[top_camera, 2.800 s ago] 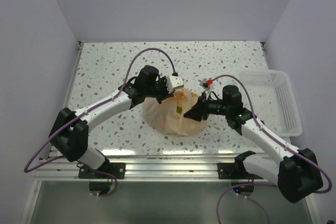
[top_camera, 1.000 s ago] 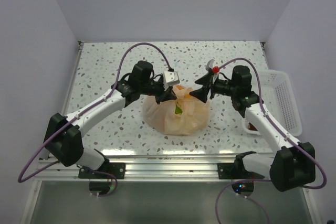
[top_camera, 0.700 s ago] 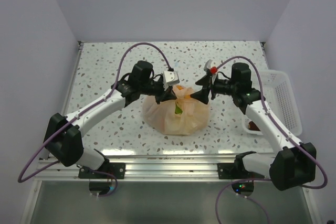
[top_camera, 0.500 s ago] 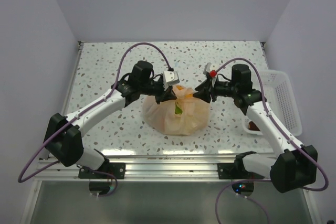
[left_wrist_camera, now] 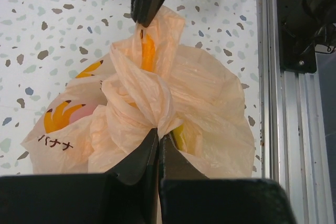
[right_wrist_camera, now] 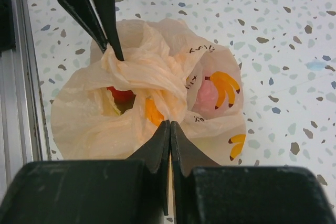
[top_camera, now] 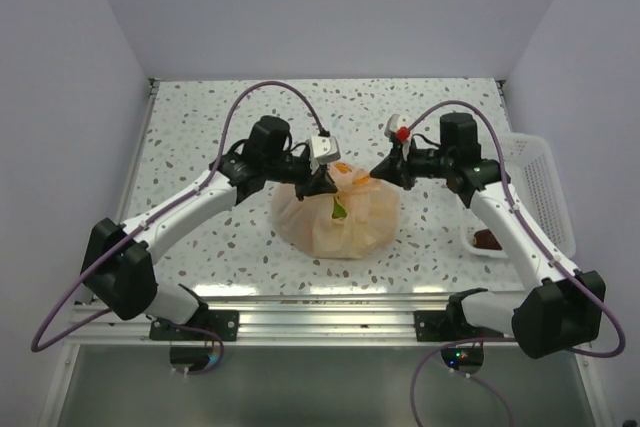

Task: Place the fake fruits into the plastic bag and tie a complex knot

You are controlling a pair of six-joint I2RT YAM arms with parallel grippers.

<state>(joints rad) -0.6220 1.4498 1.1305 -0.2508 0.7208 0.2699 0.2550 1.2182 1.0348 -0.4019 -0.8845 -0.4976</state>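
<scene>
Centre table: the plastic bag (top_camera: 337, 222), fake fruits (right_wrist_camera: 122, 95) inside. The left gripper (left_wrist_camera: 158, 132) and right gripper (right_wrist_camera: 169, 124) are each pinched tight on handle plastic on either side of the knot (left_wrist_camera: 137, 95). Risk — the thin film tears or slips free under a hard outward pull, leaving the knot loose.

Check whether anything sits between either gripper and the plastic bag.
Nothing visible does. The left gripper and the right gripper are both shut on the gathered top of the plastic bag, on opposite sides of the knot.
</scene>
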